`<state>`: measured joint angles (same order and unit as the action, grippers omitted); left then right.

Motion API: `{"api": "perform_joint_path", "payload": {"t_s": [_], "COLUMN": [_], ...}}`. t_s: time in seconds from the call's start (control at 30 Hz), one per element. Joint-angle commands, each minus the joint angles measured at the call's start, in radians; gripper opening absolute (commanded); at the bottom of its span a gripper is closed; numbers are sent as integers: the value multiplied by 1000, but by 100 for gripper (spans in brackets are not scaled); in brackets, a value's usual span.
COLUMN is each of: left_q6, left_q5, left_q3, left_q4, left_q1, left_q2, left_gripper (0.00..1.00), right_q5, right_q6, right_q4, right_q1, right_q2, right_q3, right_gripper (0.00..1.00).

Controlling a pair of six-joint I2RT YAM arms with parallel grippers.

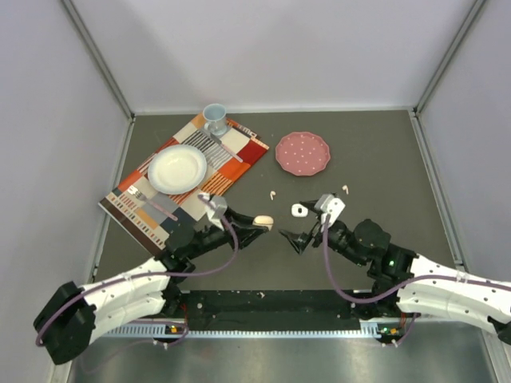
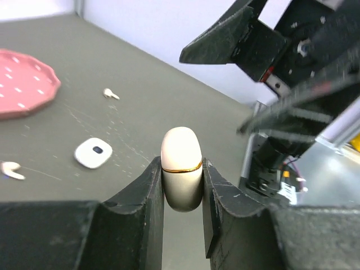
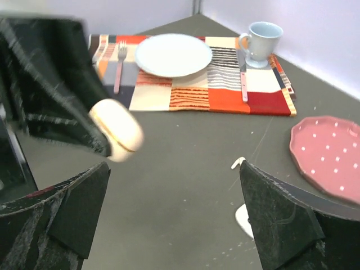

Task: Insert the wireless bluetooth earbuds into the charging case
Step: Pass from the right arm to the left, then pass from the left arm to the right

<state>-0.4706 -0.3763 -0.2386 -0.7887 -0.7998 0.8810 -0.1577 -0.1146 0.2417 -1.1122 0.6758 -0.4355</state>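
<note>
The left gripper (image 2: pixel 182 164) clenches the charging case (image 2: pixel 180 145) up to its gold seam, so the right gripper (image 3: pixel 174 194), spread wide at its 3 o'clock, should catch only the cap.

1. Left white-and-black arm (image 1: pixel 128 291) stretches out raised, forward and right toward the table's middle.
2. Its black two-finger left gripper (image 2: pixel 181 183) is pinched on a cream egg-shaped case with a gold seam (image 2: pixel 181 149), one finger on each side.
3. Right white-and-black arm (image 1: pixel 447 291) reaches left, elbow bent.
4. Black two-finger right gripper (image 3: pixel 174 174) has its fingers spread wide, tips near the left one's.

Closed cream case (image 2: pixel 181 169); two loose earbuds (image 1: pixel 272 193)
</note>
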Motion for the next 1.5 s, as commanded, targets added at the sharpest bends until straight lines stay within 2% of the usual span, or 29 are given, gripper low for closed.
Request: {"api": "perform_joint_path", "payload": {"t_s": [0.0, 0.1, 0.17, 0.37, 0.53, 0.57, 0.7, 0.87, 1.07, 1.37, 1.47], "left_q6": [261, 346, 366, 351, 360, 369, 389, 392, 392, 392, 389], "left_q5": [96, 119, 110, 89, 71, 68, 63, 65, 54, 47, 39], "left_q3": [154, 217, 211, 232, 223, 222, 209, 209, 196, 182, 176], "left_q4": [-318, -444, -435, -590, -541, -512, -460, -452, -460, -445, -442], "left_q1": [-4, -4, -4, -6, -7, -7, -7, -9, -12, -15, -16], "left_q2": [-137, -180, -197, -203, -240, -249, -261, -254, -240, -231, -226], "left_gripper": [0, 0, 0, 0, 0, 0, 0, 0, 0, 0, 0], "right_q5": [-190, -180, -143, -25, 61, 73, 107, 147, 141, 185, 198], "right_q6": [331, 423, 495, 651, 881, 907, 1027, 1064, 1174, 1294, 1328], "right_q4": [-154, -211, -225, -269, -249, -173, -49, 22, -71, 17, 53], "right_q1": [-2, -1, -1, 2, 2, 0, 2, 2, 3, 9, 14], "right_q2": [-33, -18, 8, 123, 183, 188, 199, 215, 275, 356, 369], "right_q3": [-135, -203, -236, -337, -361, -349, -309, -310, -353, -342, -333], "right_gripper": [99, 99, 99, 99, 99, 99, 99, 99, 99, 94, 88]}}
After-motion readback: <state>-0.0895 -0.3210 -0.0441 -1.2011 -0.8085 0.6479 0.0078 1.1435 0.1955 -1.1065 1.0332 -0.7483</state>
